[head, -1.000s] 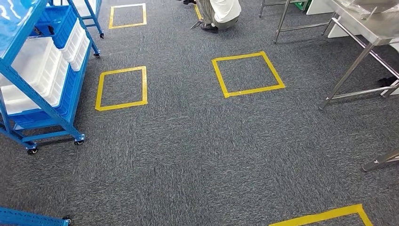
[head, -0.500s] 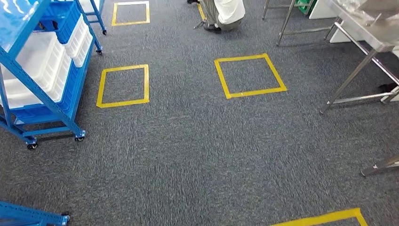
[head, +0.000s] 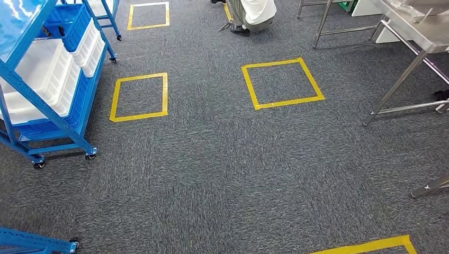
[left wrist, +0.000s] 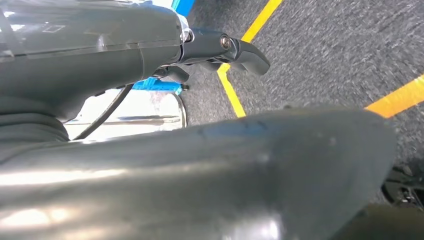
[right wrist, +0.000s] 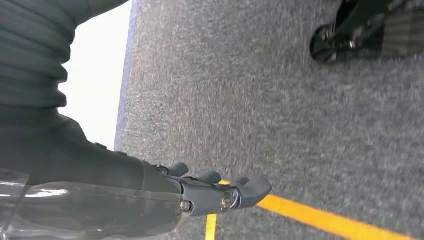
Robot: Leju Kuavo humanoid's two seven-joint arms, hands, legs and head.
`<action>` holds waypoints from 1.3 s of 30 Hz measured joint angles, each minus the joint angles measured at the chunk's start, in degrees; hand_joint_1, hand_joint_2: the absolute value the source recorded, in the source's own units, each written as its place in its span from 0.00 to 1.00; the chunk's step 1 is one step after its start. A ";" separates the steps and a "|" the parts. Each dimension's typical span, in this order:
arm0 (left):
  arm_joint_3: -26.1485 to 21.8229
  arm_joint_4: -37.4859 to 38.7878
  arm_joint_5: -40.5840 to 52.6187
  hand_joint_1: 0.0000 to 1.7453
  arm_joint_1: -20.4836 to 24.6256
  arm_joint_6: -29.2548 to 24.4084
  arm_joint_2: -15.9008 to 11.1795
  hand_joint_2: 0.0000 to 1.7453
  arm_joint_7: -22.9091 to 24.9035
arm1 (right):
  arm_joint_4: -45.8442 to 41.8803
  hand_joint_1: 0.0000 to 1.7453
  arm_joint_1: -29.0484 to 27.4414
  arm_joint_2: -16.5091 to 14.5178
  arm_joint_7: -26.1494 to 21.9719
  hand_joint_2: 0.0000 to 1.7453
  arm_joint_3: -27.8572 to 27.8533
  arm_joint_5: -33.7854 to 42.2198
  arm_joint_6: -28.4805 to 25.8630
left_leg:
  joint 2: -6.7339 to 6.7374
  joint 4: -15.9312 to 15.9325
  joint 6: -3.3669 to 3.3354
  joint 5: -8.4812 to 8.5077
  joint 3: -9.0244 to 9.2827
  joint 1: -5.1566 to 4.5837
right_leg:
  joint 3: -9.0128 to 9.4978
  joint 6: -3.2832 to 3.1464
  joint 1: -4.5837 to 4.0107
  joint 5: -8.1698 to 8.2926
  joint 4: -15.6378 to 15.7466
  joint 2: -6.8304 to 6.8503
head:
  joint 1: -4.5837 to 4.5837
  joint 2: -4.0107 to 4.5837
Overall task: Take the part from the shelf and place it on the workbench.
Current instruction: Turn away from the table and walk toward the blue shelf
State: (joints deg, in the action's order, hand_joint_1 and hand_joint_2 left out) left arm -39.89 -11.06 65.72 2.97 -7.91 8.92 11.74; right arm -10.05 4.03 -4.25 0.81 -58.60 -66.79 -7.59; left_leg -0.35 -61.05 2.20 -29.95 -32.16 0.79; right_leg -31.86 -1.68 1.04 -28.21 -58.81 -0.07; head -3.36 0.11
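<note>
Two hands hang at the robot's sides with nothing in them: left hand (left wrist: 220,50) with fingers loosely extended over the carpet, right hand (right wrist: 220,192) the same, fingers apart above a strip of yellow tape. The whole head view has shifted slightly since a second ago: taped squares and shelf slid a little, so the camera moved, not the things; the robot is walking or turning. Blue shelf (head: 50,114) sits at the floor's left edge with white bins (head: 39,79) on its tiers; no part can be made out in them from here. Steel workbench (head: 418,32) stands at the far right corner. A person (head: 254,13) crouches at the far edge. Task judged barely started: approach to shelf comes first, nothing picked yet.
</note>
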 joint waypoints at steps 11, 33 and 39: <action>-0.09 -0.01 -0.48 0.00 0.44 -3.24 -1.15 0.00 -7.31 | 0.15 0.00 0.45 0.84 -2.54 0.00 2.57 -4.24 -0.29 | 0.26 3.40 -2.78 2.46 1.21 -1.83 | 0.28 -0.24 -1.28 -0.21 -0.03 0.35 | 0.01 0.00; 1.55 0.00 2.71 0.00 2.49 -1.13 -0.58 0.00 -10.03 | 0.40 0.00 1.56 1.19 -7.72 0.00 3.44 -1.77 -0.31 | -0.57 -9.36 0.33 -3.80 -5.15 -0.08 | 0.00 -0.16 0.14 -0.29 -0.25 1.31 | -0.01 0.00; 1.53 0.00 2.32 0.00 2.10 -1.10 -0.19 0.00 -10.01 | 0.52 0.00 1.04 1.26 -6.76 0.00 3.37 -1.73 -0.02 | 2.87 -0.52 -1.47 1.95 -0.91 -1.13 | 0.58 -0.20 -0.77 -0.81 -0.29 4.27 | 0.00 0.00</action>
State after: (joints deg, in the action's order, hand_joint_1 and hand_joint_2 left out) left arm -38.36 -11.06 68.05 5.07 -9.01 8.73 1.73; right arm -9.53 5.07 -2.99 -5.95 -55.23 -68.53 -7.61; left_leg 2.52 -61.57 0.73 -28.00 -33.07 -0.34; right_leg -31.28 -1.88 0.26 -29.02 -59.10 4.20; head -3.36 0.11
